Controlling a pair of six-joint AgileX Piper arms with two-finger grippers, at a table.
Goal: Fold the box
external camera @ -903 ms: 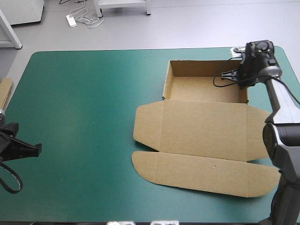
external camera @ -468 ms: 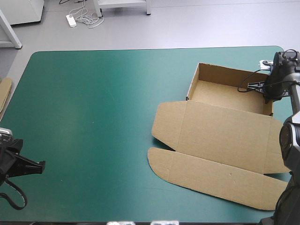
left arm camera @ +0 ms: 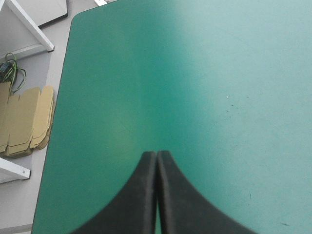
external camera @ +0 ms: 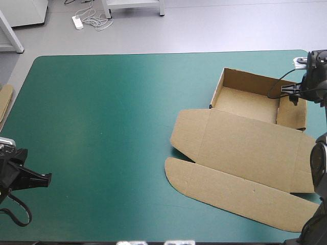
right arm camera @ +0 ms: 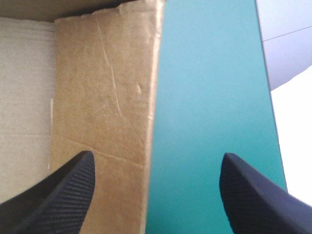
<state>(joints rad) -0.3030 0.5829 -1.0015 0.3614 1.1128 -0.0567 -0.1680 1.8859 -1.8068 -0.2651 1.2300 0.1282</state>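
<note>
Box [external camera: 240,145] slid farther right, side wall [external camera: 291,113] sagging (inward)

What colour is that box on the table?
Plain brown; the box shows best in the high view.

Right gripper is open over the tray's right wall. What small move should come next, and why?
Probably lower the right gripper and shut it on the right wall of the box. Its fingers stand open astride that wall's edge, one over the tray's inside, one over the teal-green cover, and the wall looks tilted. The left gripper is shut, far off.
</note>
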